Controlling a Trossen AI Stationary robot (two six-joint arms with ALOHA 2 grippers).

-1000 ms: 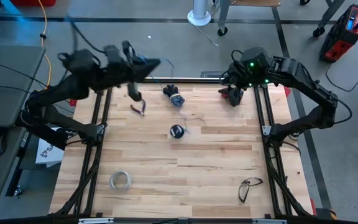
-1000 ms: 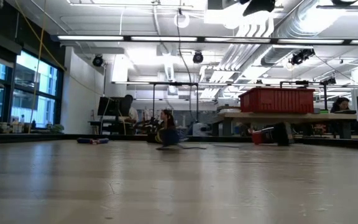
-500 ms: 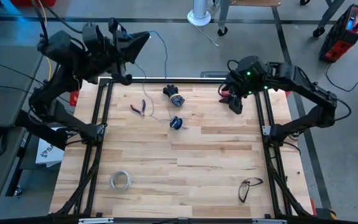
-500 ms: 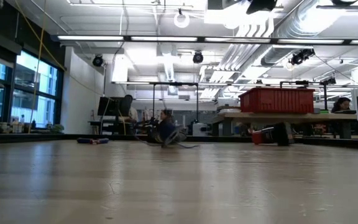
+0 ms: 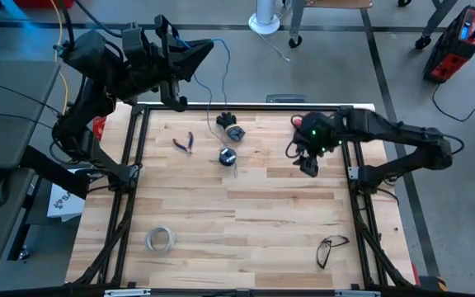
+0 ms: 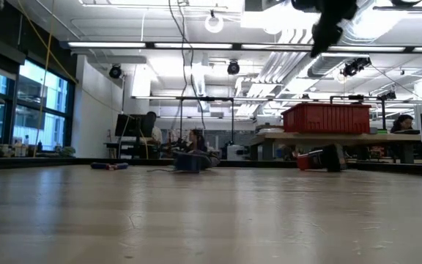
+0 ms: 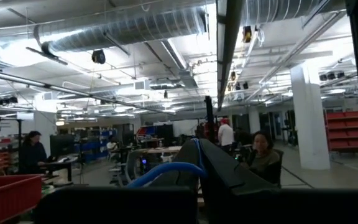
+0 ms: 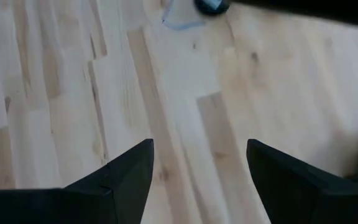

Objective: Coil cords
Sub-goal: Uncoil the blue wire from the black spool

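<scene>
The left hand is up high, past the far edge of the bench. It is shut tight. A very thin bluish wire runs from this hand down toward the bench. The wire is so thin that you cannot tell if the hand is pinching it.

The wire ends at a small round dark spool. The spool sits on the bench, near the far edge and a bit left of the middle. In the low view the spool rests flat on the wood, and the wire goes almost straight up from it.

Just behind the spool is a small dark clump, and to its left lie little pliers.

The right hand hangs over the bench on the right side, well apart from the spool. Its fingers are spread wide, with nothing between them but bare wood.

Near the front left lies a whitish ring. Near the front right lie glasses.
</scene>
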